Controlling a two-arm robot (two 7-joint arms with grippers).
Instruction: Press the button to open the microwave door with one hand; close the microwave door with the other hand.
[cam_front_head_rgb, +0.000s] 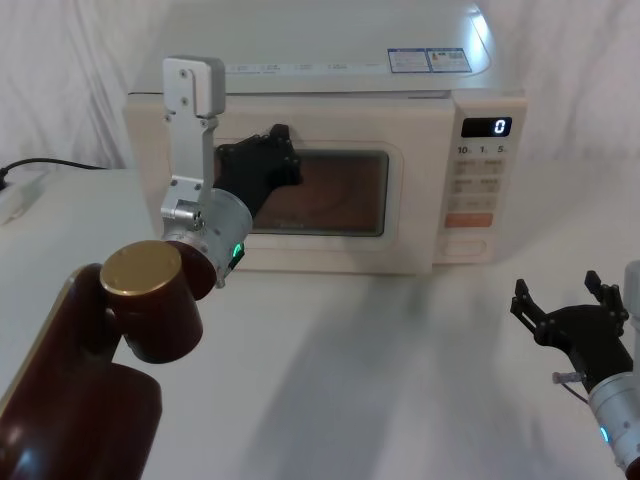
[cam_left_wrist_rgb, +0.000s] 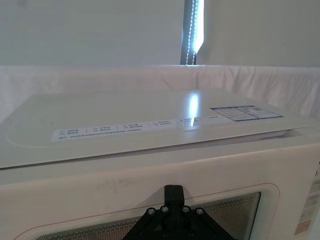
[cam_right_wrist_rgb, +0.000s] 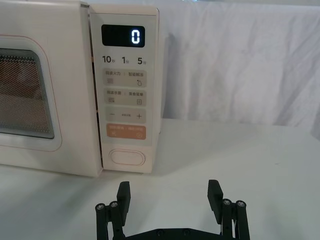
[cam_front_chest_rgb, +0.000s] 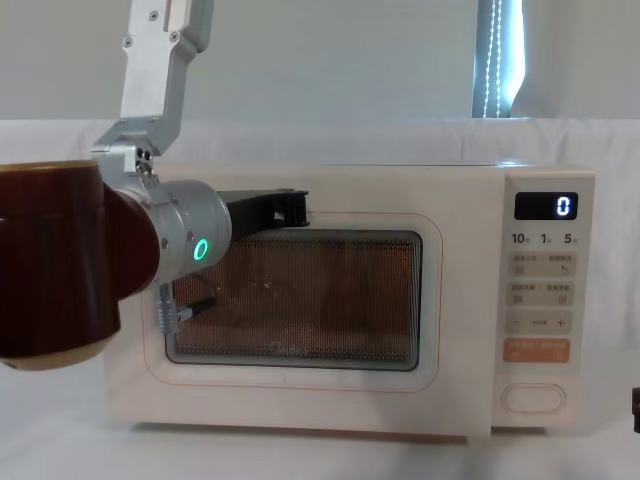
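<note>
At far left, left hand up against the microwave door, touching the middle of the upper edge of the dark window. Grip state: cannot tell, tip pressed flat to the panel. Left arm raised and bent over the tabletop.

Door looks slightly ajar, its right edge standing out from the control panel, dark gap between them in the right wrist view. Judged stiff and rigid, hinged on the left, light to swing, probably with latch resistance at the end. No handle to grab, smooth slippery face, so push flat rather than pinch. Best contact on the cream frame near the free right edge for leverage. Better off the window, likely the weakest area.

Right of the door: button at the bottom of the control panel, just below the orange key. Probably short travel, firm spring, needing a straight push at the middle. Whole oven could slide back on the tabletop if jabbed hard, so press steadily.

At far right, right hand released, jaws spread wide, grasping nothing, low over the tabletop, facing the button but well apart from it.

Count: one microwave, one door, one button, one orange key, two hands.
</note>
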